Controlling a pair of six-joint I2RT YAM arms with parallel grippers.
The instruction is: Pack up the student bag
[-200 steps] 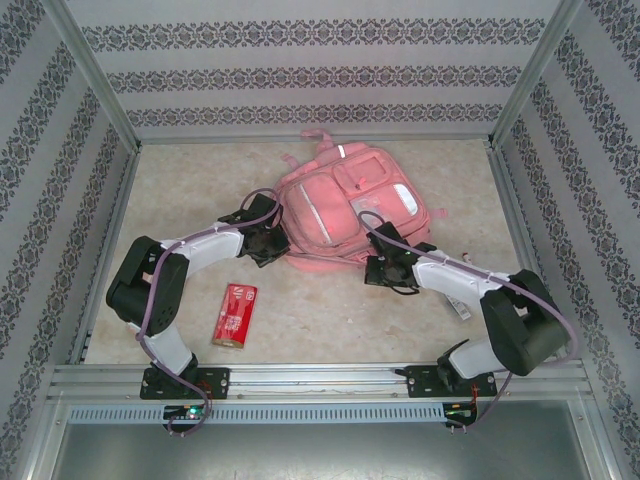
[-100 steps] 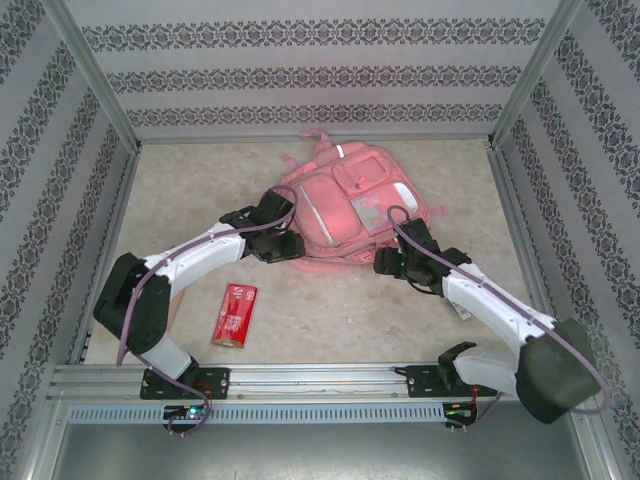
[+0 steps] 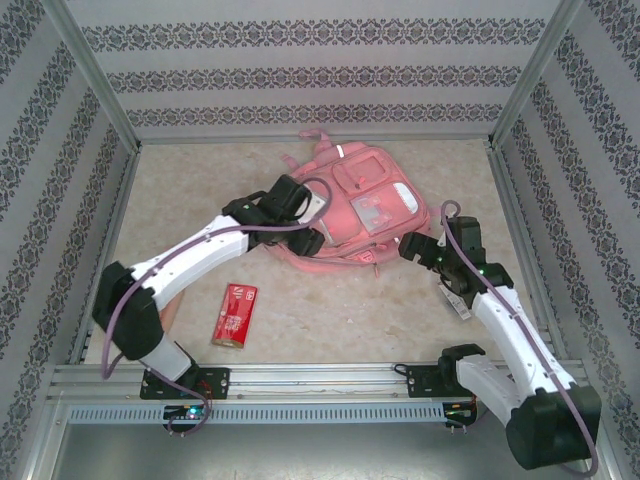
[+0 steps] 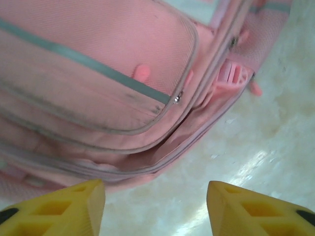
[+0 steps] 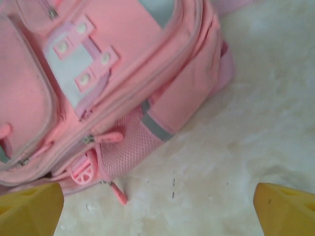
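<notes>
Backpack [image 3: 350, 215]: soft pink, grey zips.

1. Setting: a robot test cell, most likely in a lab rather than a lived-in room.
2. Evidence: patterned wallpaper panels [image 3: 300, 75] set in bare aluminium posts [image 3: 95, 80] box in three sides of a beige table [image 3: 340, 310].
3. Evidence: the left arm [image 3: 190, 255] and right arm [image 3: 505, 325] are bolted to a metal rail [image 3: 320, 378] at the table's near edge.

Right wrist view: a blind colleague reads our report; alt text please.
A pink backpack lies on a pale table, across the upper left. The right gripper is open, its yellow fingertips apart at the bottom corners, holding nothing.
</notes>
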